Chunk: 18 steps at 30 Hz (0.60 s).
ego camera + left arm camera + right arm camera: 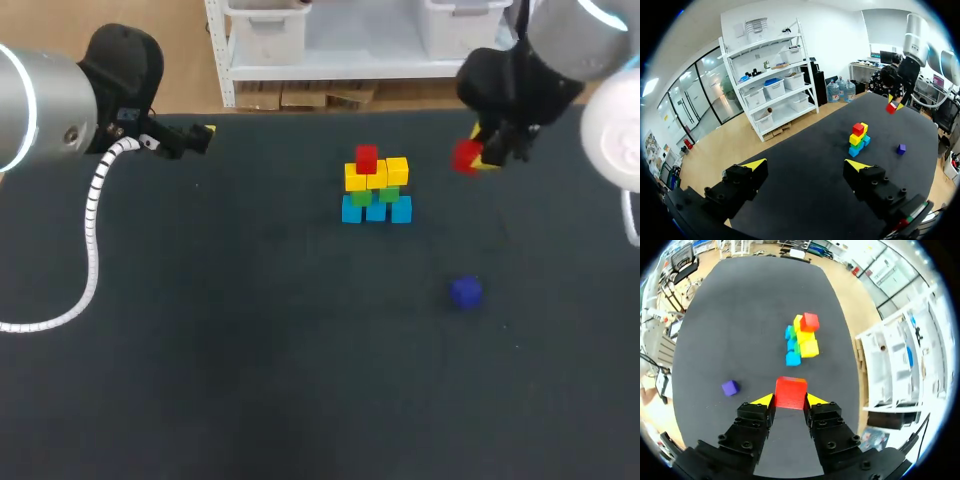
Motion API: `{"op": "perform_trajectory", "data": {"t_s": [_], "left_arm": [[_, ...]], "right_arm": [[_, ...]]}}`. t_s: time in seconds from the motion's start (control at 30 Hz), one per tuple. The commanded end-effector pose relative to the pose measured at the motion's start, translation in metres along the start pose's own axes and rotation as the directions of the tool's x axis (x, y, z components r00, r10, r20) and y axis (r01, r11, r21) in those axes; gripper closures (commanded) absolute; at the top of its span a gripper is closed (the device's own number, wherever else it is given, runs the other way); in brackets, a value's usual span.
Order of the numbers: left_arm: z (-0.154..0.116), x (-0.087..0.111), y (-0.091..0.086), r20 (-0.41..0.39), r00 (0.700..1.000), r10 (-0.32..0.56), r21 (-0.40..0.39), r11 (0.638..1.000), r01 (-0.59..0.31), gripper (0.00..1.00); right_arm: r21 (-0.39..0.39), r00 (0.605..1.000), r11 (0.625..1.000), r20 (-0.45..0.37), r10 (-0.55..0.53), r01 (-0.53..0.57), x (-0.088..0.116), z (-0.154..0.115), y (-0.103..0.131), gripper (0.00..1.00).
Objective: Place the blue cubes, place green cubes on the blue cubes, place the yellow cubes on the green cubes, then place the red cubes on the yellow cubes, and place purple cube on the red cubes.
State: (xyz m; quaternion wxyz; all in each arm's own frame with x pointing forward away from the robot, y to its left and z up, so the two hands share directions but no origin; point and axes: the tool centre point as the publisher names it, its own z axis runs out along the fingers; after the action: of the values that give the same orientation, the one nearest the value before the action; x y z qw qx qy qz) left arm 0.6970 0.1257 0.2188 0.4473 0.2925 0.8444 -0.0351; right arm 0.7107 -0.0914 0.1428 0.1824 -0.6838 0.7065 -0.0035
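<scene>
The red cube (791, 392) was pinched between the right fingers (763, 400), yellow tips pressed on two opposite flat faces. It hung clear above the desk (250, 350), off to the right of the stack (376, 186).

It looked a small, stiff, light block with smooth sides. It would likely bear a firm squeeze but could twist or slide if caught by an edge. The flat faces near their middle seemed the right hold, leaving the underside free for setting down.

In the stack, blue cubes (375, 210) lay at the bottom, green cubes (361, 198) on them and yellow cubes (380, 175) above. One more red block (366, 158) sat on the yellows at the left end. The purple cube (465, 292) lay alone on the desk, well apart from the stack.

The right arm stood over the desk's far right part, its wrist angled down so that the stack lay ahead of the fingers. The left fingers (754, 166) were spread with nothing between them, at the far left, well away from the stack.
</scene>
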Motion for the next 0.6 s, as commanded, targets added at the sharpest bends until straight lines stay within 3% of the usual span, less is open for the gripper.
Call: {"op": "perform_trajectory", "data": {"t_s": [0.03, 0.27, 0.6], "left_arm": [[0.001, 0.000, 0.001, 0.001, 1.000, 0.001, 0.006, 1.000, -0.001, 0.00], [0.001, 0.000, 0.001, 0.001, 1.000, 0.001, 0.006, 1.000, -0.001, 0.00], [0.001, 0.000, 0.001, 0.001, 1.000, 0.001, 0.006, 1.000, -0.001, 0.00]], "right_arm": [[-0.014, 0.999, 0.999, -0.002, -0.048, 0.048, -0.021, 0.008, -0.013, 1.00], [-0.028, 0.992, 0.992, -0.006, -0.124, 0.124, -0.046, 0.021, -0.019, 1.00], [-0.031, 0.981, 0.983, -0.064, -0.182, 0.181, -0.064, 0.036, -0.029, 1.00]]}}
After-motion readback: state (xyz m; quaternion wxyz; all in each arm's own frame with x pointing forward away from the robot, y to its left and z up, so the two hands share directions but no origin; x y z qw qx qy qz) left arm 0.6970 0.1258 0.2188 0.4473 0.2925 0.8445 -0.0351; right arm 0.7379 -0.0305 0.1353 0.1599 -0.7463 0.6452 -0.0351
